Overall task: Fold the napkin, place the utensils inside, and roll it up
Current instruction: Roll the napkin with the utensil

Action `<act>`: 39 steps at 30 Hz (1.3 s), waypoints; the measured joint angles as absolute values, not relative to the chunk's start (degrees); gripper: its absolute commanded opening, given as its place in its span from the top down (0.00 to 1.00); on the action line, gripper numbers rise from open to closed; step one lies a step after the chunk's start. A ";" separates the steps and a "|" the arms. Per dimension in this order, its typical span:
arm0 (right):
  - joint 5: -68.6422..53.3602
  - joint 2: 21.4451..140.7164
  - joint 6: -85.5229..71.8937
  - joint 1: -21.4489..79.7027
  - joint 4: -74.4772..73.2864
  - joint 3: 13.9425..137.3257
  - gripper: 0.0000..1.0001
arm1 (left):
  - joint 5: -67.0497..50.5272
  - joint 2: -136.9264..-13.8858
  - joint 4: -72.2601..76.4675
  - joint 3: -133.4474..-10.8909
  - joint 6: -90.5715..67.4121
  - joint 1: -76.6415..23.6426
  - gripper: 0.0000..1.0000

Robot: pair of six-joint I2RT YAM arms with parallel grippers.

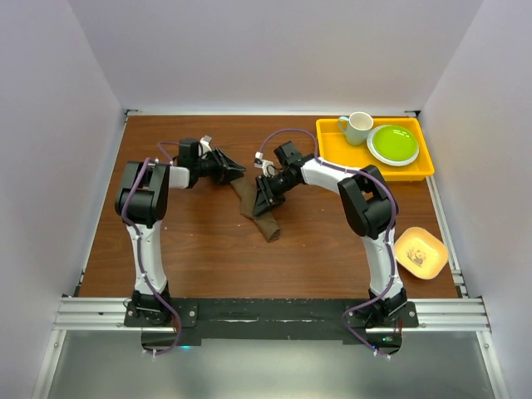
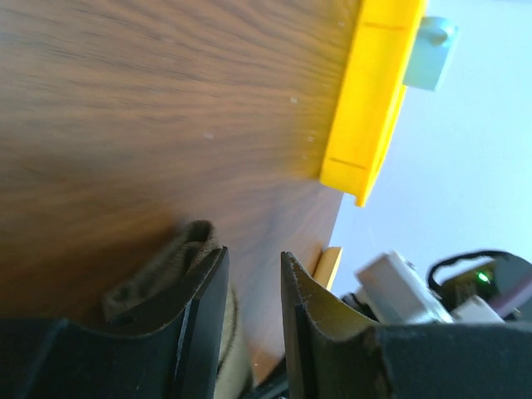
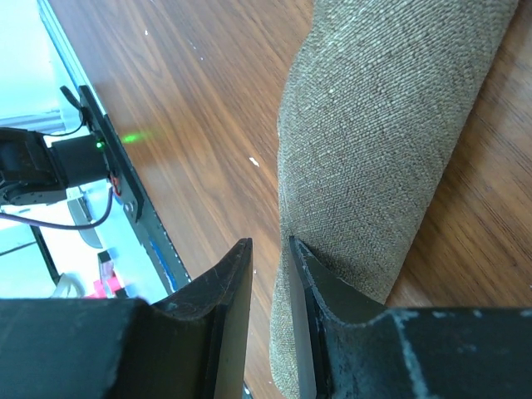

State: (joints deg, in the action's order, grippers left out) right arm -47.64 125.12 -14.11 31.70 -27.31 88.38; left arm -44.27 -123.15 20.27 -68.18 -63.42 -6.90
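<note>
The napkin (image 1: 259,214) lies mid-table as a narrow, tight roll, so folding and rolling look done. The knife is not visible; whether it is inside the roll cannot be told. The left gripper (image 1: 239,173) sits at the roll's far end, its jaws slightly apart with some of the cloth showing between them. The right gripper (image 1: 264,198) rests against the roll's side, its jaws nearly together. Whether it pinches cloth is unclear. What seems left is letting go and backing away.

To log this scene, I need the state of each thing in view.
Dark brown cloth napkin: rolled up, on wooden table.
Left gripper: open, empty.
Right gripper: open, at the napkin.
Pale ceramic mug: upright in yellow plastic tray.
Round green plate: flat, empty.
Small yellow dish: upright, empty.
</note>
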 measured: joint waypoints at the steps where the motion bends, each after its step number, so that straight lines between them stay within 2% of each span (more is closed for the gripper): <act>1: -47.62 125.10 -14.11 31.70 -27.35 88.38 0.68 | -44.34 -124.09 19.62 -68.79 -63.22 -6.74 0.64; 3: -47.62 124.99 -14.09 31.70 -27.53 88.44 0.65 | -44.38 -124.84 18.33 -69.82 -62.85 -6.57 0.63; 6: -46.98 124.46 -13.72 31.70 -29.17 89.06 0.52 | -44.14 -124.81 15.70 -72.34 -61.43 -6.46 0.62; 7: -46.35 124.09 -13.37 31.70 -30.11 89.47 0.40 | -43.90 -124.73 14.83 -73.32 -60.88 -6.44 0.61; 13: -39.20 120.68 -8.69 31.70 -37.10 93.51 0.18 | -40.29 -118.08 6.46 -76.62 -57.39 -6.37 0.59; 15: -35.86 120.44 -6.15 31.70 -39.62 96.57 0.02 | -38.37 -113.56 3.42 -76.55 -56.53 -6.39 0.59; 29: -11.97 123.42 4.32 35.22 -50.81 109.82 0.02 | -26.17 -77.80 -15.22 -63.70 -54.87 -6.44 0.58; 39: -4.29 129.84 4.03 43.13 -51.09 112.25 0.02 | -25.71 -70.67 -21.96 -63.57 -54.85 -8.16 0.58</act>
